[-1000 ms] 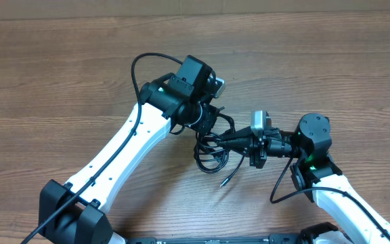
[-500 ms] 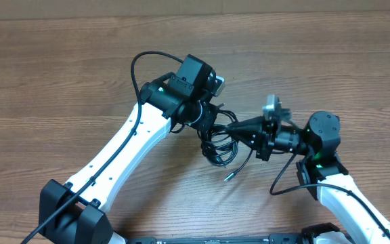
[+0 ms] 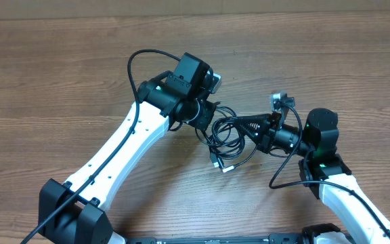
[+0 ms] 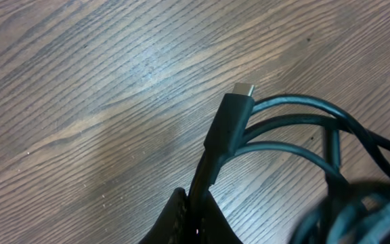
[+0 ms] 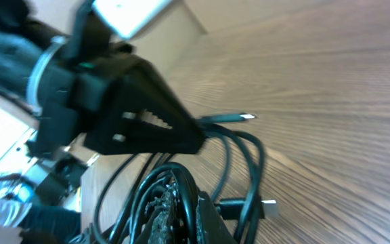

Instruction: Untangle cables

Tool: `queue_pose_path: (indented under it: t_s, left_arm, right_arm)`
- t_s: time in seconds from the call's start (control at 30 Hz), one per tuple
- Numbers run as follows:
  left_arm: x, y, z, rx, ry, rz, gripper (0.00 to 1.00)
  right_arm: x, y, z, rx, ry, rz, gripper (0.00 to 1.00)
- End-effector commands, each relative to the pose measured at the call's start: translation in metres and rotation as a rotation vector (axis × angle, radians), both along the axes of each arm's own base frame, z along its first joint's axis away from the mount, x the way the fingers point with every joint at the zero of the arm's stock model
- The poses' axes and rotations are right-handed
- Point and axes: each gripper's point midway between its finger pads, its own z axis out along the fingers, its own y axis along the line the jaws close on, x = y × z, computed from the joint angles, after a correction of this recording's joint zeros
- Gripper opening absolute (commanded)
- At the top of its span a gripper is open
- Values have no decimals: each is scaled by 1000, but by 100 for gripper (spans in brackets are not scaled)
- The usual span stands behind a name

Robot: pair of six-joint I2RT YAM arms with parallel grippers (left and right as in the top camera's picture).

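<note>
No text or labels readable — none anywhere.

Left arm (image 3: 124, 146): white shell links, black joints (image 3: 160, 97), thin black robot cable (image 3: 133, 62) looped alongside.
Right arm (image 3: 347, 203): white link, round black joint (image 3: 322, 130), green lights (image 3: 308, 126).
Wrist camera (image 3: 213, 82): small grey box.

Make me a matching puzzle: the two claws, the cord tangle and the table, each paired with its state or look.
Things:
1. left claw
2. right claw
3. cord tangle
4. table

States:
A. brown wood grain
B. shut amid the loops
C. black loops strung between both claws
D. shut on a cord right behind its plug

Pairs: 1-D, 2-B, 3-C, 4-A.
</note>
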Motion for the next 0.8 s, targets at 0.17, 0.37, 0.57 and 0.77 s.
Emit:
queue_pose_path:
  t_s: [0.17,0.37,0.57,0.77]
  left_arm:
    - [11,15,2,45,-30,38,4]
    - [10,16,2,46,-27,38,4]
    - [10,16,2,47,-27,38,4]
    - [10,17,2,48,-26,40,4]
  right_arm:
    - [36,-42,-23,-107,82,-316,4]
    - [40,-63,-48,-151,214,-468,4]
    - [42,-80,-62,-210,255,-567,4]
    - [36,-99,-84,-295,331,-656,4]
